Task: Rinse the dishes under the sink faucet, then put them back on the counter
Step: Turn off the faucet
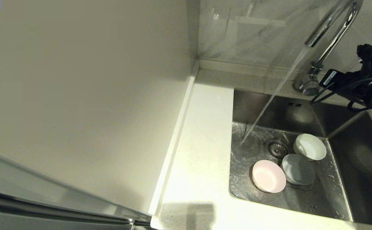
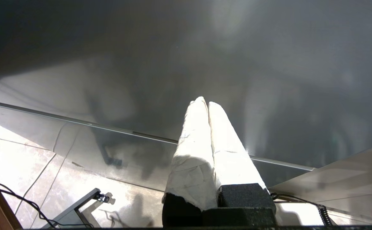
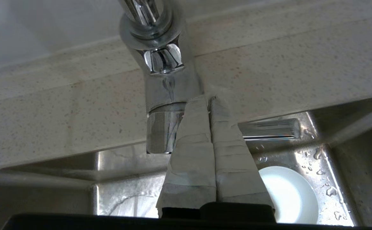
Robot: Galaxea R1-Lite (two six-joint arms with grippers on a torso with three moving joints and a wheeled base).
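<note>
The right end effector (image 3: 209,100), fingers pressed together and holding nothing, sits at the faucet (image 3: 160,80) base, seemingly touching it. Three dishes (image 1: 297,168) lie in the sink (image 1: 313,195) below, near the drain.

Right gripper (image 3: 209,99): tape-wrapped fingers pressing together, reaching slanted downward from the black right arm. Left gripper (image 2: 204,101): white-wrapped fingers closing together, arm hanging parked.

Faucet (image 1: 332,25): polished chrome, mirror-glossy. Sink (image 1: 332,198): brushed steel, wetted. Counter (image 1: 205,143): speckled, stone-like, smooth. Dishes (image 1: 297,168): glazed, smooth. Right gripper (image 3: 209,99) fingers (image 3: 192,153): wrapped in matt pale tape.
</note>
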